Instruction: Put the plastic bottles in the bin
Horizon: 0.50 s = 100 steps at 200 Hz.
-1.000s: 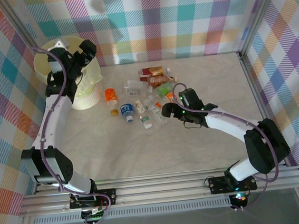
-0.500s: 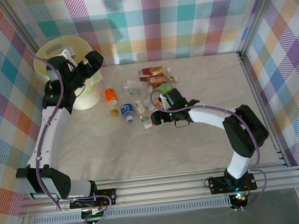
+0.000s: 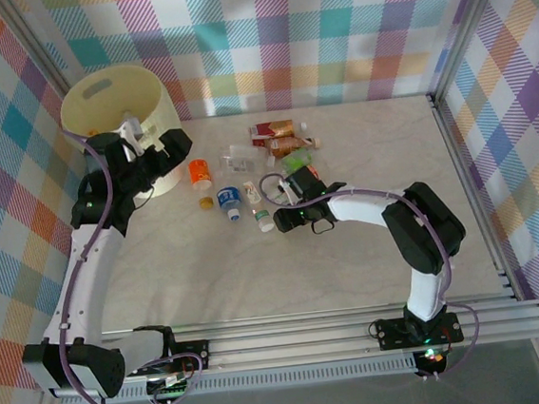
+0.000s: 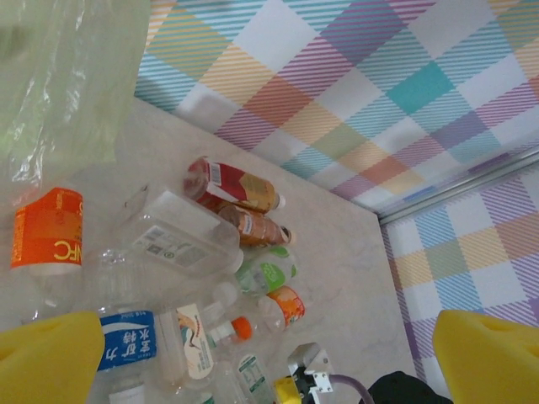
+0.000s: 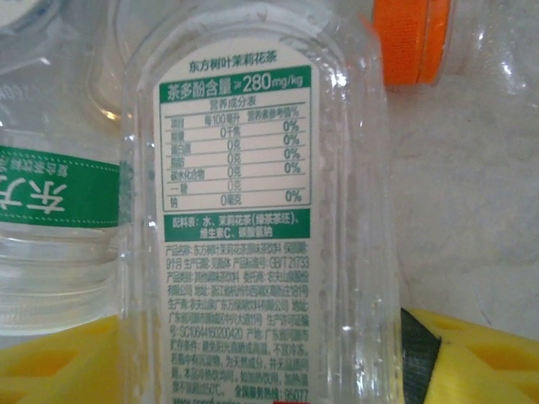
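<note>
Bottles [image 3: 266, 169] lie clustered on the table [image 3: 258, 279], midway across and toward its far edge. The bin [image 3: 145, 104] stands in the far-left corner. The table is pale and marbled, walled by bright plaid cloth [image 3: 329, 24]. The left arm runs up the left edge, with the left gripper [image 3: 169, 152] beside the bin's wall, fingers [image 4: 50, 358] spread wide. The right arm is folded leftward, low. The right gripper [image 3: 286, 216] straddles a green-labelled bottle [image 5: 244, 210] at the cluster's near side; whether it squeezes, I cannot tell.
</note>
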Each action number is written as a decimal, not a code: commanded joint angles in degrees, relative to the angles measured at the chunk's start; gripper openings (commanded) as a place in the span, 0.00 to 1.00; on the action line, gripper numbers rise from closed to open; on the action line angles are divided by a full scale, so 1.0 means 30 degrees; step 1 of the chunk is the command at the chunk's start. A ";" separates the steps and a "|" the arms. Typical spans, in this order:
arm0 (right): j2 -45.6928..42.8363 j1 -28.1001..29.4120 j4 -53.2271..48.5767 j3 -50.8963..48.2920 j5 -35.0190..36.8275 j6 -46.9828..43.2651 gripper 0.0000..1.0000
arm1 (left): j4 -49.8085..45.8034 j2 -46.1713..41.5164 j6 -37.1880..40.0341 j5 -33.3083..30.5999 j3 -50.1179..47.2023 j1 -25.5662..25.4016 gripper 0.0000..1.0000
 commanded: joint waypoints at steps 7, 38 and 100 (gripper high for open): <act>0.0084 0.0407 0.0523 0.0155 0.0742 -0.0609 0.67 | 0.0404 -0.0818 0.0167 0.0672 -0.0908 -0.0217 1.00; -0.0694 0.0566 0.1032 -0.0549 0.1314 -0.0504 0.58 | 0.0848 -0.1188 -0.0169 0.0462 -0.1484 -0.0298 1.00; -0.3728 0.0946 0.2445 -0.2642 0.1573 -0.0340 0.45 | 0.1434 -0.0982 0.0494 -0.0399 -0.2160 -0.1704 1.00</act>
